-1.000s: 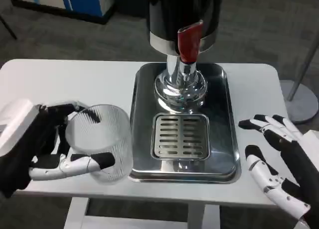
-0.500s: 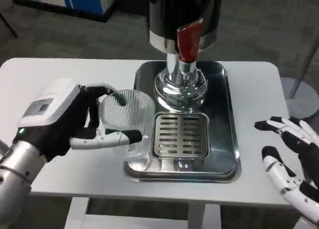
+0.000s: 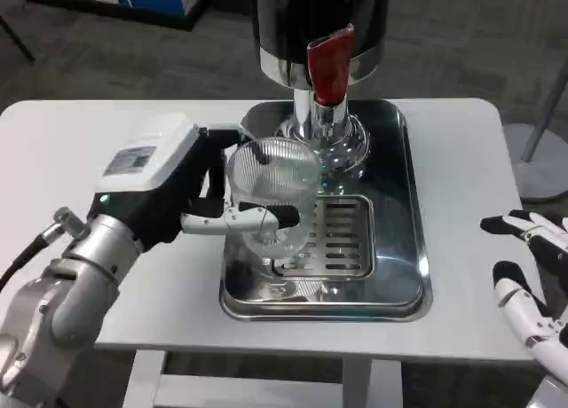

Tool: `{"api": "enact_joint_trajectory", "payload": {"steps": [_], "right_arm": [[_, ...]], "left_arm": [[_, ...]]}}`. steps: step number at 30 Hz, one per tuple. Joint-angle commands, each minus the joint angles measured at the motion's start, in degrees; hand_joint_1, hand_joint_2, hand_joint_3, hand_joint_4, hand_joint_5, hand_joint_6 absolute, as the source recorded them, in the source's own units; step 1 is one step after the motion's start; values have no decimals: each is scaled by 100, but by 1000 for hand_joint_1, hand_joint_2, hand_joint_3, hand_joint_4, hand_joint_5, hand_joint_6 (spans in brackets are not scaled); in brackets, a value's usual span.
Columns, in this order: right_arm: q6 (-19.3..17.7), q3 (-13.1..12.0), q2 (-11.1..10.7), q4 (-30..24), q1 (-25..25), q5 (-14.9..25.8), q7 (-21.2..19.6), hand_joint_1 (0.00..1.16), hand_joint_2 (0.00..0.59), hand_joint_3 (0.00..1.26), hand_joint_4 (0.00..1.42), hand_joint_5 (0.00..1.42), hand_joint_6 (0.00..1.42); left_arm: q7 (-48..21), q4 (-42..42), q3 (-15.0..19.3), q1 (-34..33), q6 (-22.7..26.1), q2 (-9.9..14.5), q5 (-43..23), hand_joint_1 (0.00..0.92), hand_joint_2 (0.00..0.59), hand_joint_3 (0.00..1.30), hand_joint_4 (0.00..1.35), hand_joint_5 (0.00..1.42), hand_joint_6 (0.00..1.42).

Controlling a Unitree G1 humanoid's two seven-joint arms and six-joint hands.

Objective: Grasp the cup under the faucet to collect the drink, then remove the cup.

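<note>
The left hand (image 3: 182, 195) is gripping the clear ribbed plastic cup (image 3: 271, 195), its fingers wrapping around the wall, holding it above the left part of the slotted drain grate (image 3: 342, 239) in the shiny steel drip tray (image 3: 399, 275). The cup is sitting just left of and below the red tap lever (image 3: 329, 66) of the black and chrome drink dispenser (image 3: 319, 27). The right hand (image 3: 537, 288) is resting right of the tray, fingers spread, holding nothing.
</note>
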Motion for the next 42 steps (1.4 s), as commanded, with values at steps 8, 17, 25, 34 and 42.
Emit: {"api": "enact_joint_trajectory", "payload": {"steps": [8,17,25,34,42], "right_arm": [[-130,-118,-20,-132,107,141,-98,82,539,206,84,0,176],[-151,-169,-42,-128,164,219,-157,82,539,206,84,0,176],[-187,-182,-54,-101,170,291,-206,82,539,213,84,1,177],[-255,-227,-67,-101,211,434,-271,88,538,216,85,2,204],[-284,-324,-86,-130,220,545,-288,111,544,228,102,14,226]], "left_arm": [[167,-54,-326,-345,-156,-144,56,244,119,972,1144,1362,1424],[-142,-150,-601,-448,105,-60,284,207,113,754,772,1082,1416],[-150,-388,-516,-405,287,60,296,91,104,636,580,960,1388],[-221,-627,-496,-352,442,250,312,77,106,648,510,829,1286],[-603,-739,-629,-369,638,327,422,63,81,487,190,375,763]]}}
